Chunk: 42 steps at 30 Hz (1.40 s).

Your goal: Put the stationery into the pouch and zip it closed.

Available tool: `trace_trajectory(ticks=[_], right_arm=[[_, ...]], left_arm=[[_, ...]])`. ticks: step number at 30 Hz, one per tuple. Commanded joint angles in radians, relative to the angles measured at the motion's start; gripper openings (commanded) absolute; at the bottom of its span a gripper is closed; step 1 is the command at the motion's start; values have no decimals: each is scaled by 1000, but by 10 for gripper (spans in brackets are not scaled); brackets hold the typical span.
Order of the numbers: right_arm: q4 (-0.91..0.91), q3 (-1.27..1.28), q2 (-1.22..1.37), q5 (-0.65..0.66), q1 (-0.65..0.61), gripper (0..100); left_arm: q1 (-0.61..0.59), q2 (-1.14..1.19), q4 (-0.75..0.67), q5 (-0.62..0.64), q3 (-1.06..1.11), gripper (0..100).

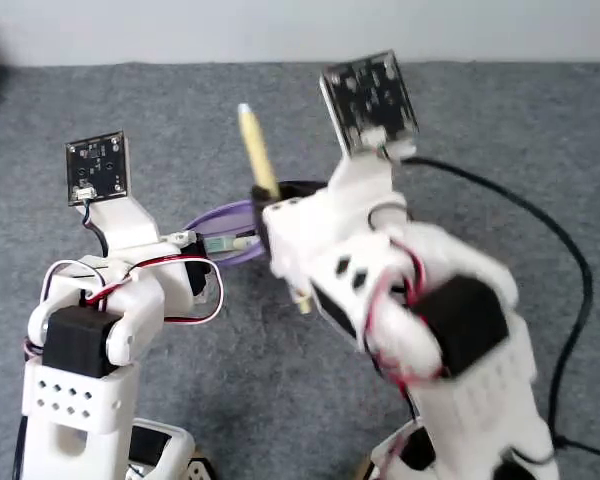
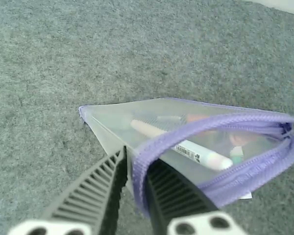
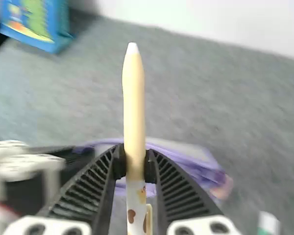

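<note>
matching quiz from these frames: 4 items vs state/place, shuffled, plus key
1. left gripper
2. right gripper
3. white pen
4. pouch

A. shut on the cream pen
B. lying inside the pouch
C. shut on the pouch's edge
D. unzipped, purple trim

Pairs: 1-C, 2-A, 3-B, 4-D

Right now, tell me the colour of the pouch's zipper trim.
Purple; the zipper trim shows best in the left wrist view.
</note>
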Motion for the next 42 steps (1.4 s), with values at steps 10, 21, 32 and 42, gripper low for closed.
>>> trace_trajectory(ticks=[10, 21, 32, 42], right_arm=[[-780, 529, -236, 26, -27, 8], [-1365, 1008, -239, 209, -39, 8], [-1168, 1152, -438, 276, -41, 9], [-803, 1157, -677, 301, -42, 9]], left_arm=[[-3, -2, 40, 69, -33, 12], [-3, 6, 35, 69, -38, 12], [-3, 6, 34, 69, -39, 12], [-3, 6, -11, 71, -39, 12]])
